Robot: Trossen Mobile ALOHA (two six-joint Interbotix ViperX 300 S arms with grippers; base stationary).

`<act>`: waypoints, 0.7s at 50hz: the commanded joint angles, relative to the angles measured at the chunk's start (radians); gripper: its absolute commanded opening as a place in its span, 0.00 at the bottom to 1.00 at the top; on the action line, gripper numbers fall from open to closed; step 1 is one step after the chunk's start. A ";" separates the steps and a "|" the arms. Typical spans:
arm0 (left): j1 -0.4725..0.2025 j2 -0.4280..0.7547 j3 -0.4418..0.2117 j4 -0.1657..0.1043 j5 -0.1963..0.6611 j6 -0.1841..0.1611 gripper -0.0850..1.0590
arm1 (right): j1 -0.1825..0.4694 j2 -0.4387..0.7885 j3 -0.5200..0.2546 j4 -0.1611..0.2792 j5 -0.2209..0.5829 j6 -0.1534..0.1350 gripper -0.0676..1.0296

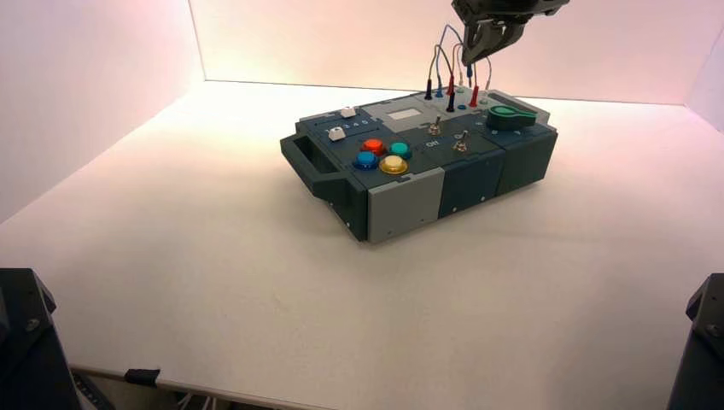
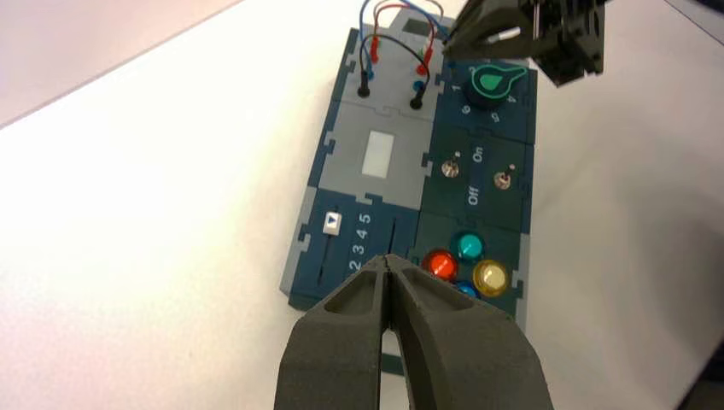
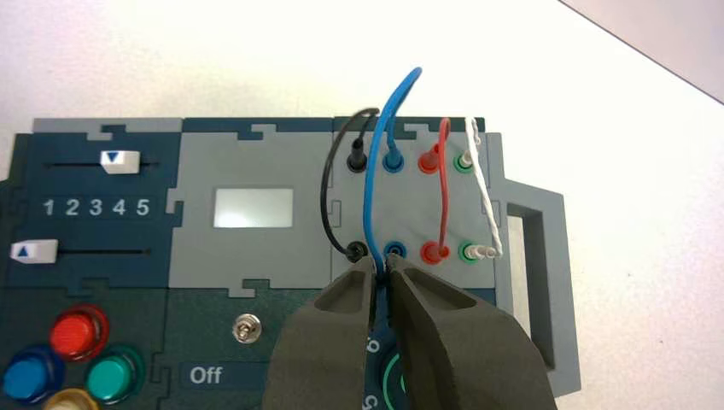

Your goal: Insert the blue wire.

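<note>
Box (image 1: 405, 194) on pale surface (image 1: 256, 256), handle (image 1: 314, 165) at its near-left end. Four buttons clustered near the handle: red (image 1: 373, 147), green (image 1: 399, 150), blue (image 1: 366, 160), yellow (image 1: 393, 164). Two white slider caps (image 1: 342, 122) beyond them. Two toggle switches (image 1: 447, 138) mid-box; green knob (image 1: 510, 117) to their right. Arched wires (image 1: 443, 49), black and red plugs (image 1: 463, 98) at the far side. Right claw (image 1: 468, 63) hangs above, a blue plug (image 1: 469, 72) just beneath its tips.

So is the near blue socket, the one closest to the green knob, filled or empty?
Empty: the blue socket shows no plug; the right gripper holds the blue wire.
</note>
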 commanded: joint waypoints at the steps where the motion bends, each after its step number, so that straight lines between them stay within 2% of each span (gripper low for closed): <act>1: -0.044 -0.029 0.009 -0.006 -0.055 -0.005 0.05 | 0.002 -0.032 0.003 0.003 -0.043 0.000 0.04; 6: -0.052 -0.021 0.012 -0.006 -0.066 -0.037 0.05 | 0.003 -0.025 0.011 0.002 -0.064 0.000 0.04; 11: -0.052 -0.017 0.012 -0.006 -0.074 -0.046 0.05 | 0.003 -0.018 0.014 0.002 -0.083 0.000 0.04; 23: -0.052 0.011 0.008 -0.006 -0.075 -0.046 0.05 | 0.002 0.011 0.017 0.006 -0.140 0.000 0.04; 35: -0.052 0.015 0.006 -0.006 -0.075 -0.044 0.05 | 0.003 0.035 0.018 0.018 -0.164 0.002 0.04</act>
